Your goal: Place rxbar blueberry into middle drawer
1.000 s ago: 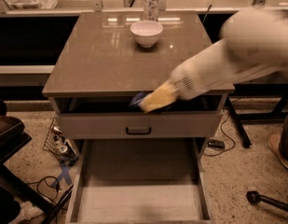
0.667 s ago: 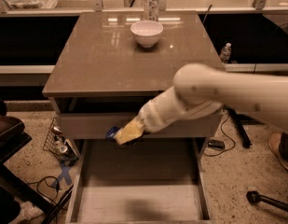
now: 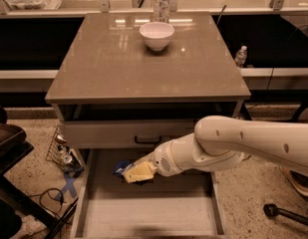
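We see 1 white robot arm (image 3: 233,143) extending from the right, low in front of a brown-topped cabinet (image 3: 143,68). Its yellowish 2-finger gripper (image 3: 133,173) pinches the small flat dark blue rxbar blueberry (image 3: 121,167), holding it above the back left of the open, pale-walled, grey-floored middle drawer (image 3: 143,215). A round white bowl (image 3: 156,35) sits near the cabinet top's far edge.
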You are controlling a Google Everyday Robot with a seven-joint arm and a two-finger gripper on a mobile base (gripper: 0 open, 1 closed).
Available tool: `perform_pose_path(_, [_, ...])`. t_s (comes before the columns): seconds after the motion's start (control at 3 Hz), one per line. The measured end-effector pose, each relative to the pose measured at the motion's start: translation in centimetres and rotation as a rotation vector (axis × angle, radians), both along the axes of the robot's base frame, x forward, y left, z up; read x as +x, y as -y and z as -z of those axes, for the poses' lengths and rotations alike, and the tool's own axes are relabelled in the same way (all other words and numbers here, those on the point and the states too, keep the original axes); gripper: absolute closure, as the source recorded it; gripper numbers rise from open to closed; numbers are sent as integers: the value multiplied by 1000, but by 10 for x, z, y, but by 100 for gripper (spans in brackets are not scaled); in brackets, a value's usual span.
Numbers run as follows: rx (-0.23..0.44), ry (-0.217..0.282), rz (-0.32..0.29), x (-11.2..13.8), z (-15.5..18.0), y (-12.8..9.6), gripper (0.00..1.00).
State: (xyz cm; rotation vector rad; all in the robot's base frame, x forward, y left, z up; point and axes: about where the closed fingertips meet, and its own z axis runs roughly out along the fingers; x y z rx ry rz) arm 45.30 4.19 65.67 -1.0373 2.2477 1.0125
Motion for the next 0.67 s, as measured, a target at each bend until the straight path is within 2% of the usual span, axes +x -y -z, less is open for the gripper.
perform_pose_path(0.33, [2,2,0,0,-1,0,100])
perform_pose_path(0.67, [12,-21,13,1,8,1,100])
